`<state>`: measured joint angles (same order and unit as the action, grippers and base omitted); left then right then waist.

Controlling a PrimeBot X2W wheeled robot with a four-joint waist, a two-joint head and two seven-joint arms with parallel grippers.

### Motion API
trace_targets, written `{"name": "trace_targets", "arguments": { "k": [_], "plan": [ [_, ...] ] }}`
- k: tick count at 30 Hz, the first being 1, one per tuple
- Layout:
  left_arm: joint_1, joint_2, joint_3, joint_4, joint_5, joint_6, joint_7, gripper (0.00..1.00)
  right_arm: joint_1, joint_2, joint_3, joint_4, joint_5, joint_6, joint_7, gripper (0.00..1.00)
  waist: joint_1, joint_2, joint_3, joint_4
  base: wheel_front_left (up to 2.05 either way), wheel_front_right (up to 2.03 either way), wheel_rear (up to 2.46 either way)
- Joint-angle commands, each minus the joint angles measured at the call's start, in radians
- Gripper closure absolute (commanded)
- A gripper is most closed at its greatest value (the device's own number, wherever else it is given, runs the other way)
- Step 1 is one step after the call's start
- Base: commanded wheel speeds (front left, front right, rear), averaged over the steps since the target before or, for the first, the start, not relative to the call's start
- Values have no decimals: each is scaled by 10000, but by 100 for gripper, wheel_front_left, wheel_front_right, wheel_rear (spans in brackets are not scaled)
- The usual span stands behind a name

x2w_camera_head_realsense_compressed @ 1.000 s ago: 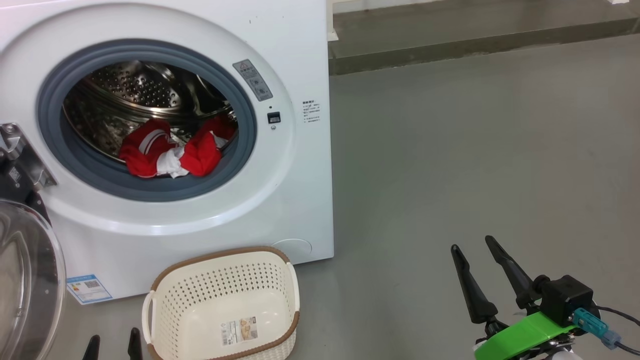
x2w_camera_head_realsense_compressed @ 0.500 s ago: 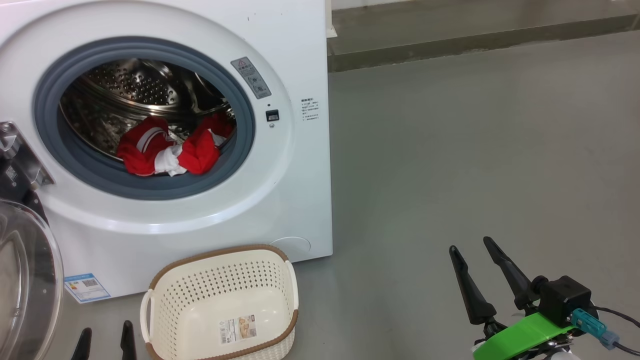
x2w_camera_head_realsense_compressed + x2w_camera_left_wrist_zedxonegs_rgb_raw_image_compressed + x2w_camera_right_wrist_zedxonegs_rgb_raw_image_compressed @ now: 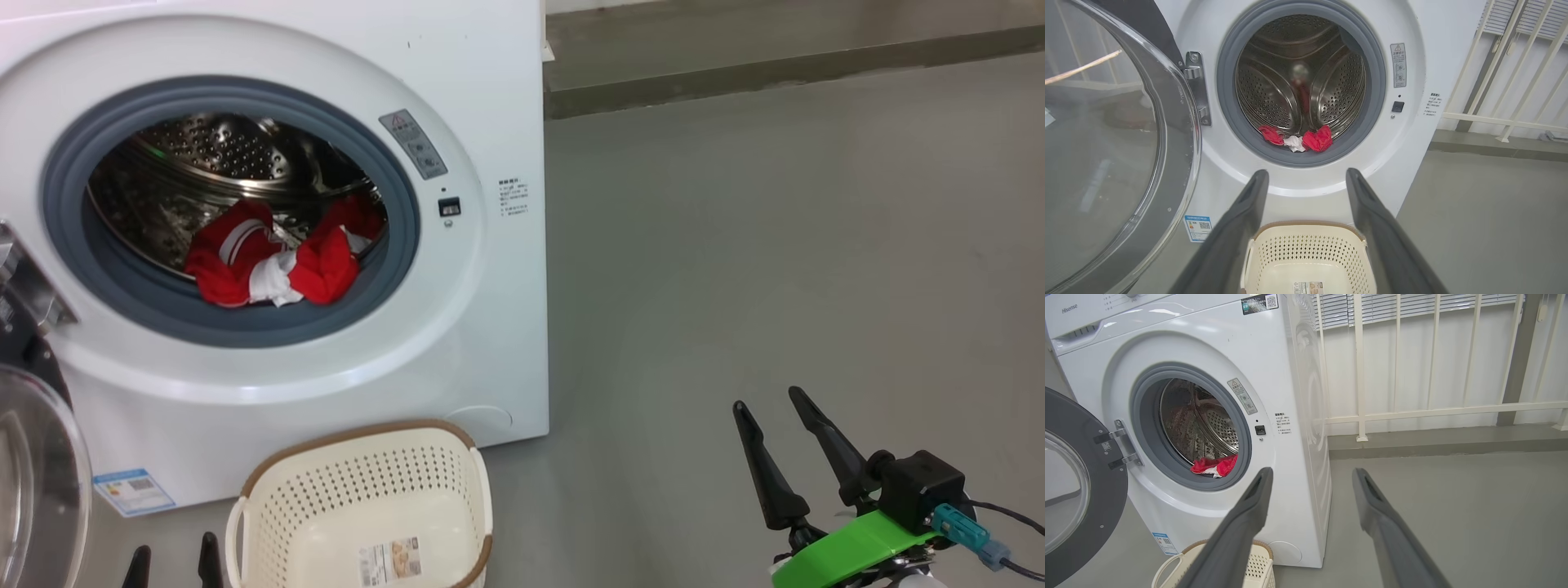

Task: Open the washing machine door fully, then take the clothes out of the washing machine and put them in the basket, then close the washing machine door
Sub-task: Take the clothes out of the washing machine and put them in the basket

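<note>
I'm looking at a grey concrete floor (image 3: 775, 245) with a white railing (image 3: 1359, 375) behind it. The washing machine (image 3: 490, 98) stands at the left, its drum exposed. The washing machine door (image 3: 1106, 155) is swung wide on its left hinge. The basket (image 3: 367, 482) sits on the floor just in front of the machine, below the opening. The clothes (image 3: 318, 261), red and white, lie bunched at the drum's front lip. My left gripper (image 3: 173, 545) hovers beside the basket's left handle, fingers spread, holding nothing. My right gripper (image 3: 767, 398) hangs over bare floor well to the right, likewise released.
</note>
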<state>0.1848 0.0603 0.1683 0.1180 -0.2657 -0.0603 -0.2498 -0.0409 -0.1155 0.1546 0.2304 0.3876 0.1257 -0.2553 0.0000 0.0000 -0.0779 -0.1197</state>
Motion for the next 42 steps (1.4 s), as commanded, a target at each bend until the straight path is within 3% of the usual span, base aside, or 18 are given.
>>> {"name": "trace_targets", "arguments": {
  "k": [1, 14, 42],
  "plan": [
    [-482, 50, 348, -252, -37, -12, -120, 0, -322, -23, 218, -216, 122, 50, -65, 0, 0, 0, 16, 1, 209, -209, 0],
    [-469, 7, 557, -519, -247, -188, -120, 0, -375, -43, 196, -162, 140, 50, -65, 0, 0, 0, 87, -12, 141, -141, 0],
    [-565, -45, 675, -293, 60, -247, -120, 0, -308, -97, 232, -215, 159, 50, -65, 0, 0, 0, 48, 51, 4, -4, 0]
  ]
}}
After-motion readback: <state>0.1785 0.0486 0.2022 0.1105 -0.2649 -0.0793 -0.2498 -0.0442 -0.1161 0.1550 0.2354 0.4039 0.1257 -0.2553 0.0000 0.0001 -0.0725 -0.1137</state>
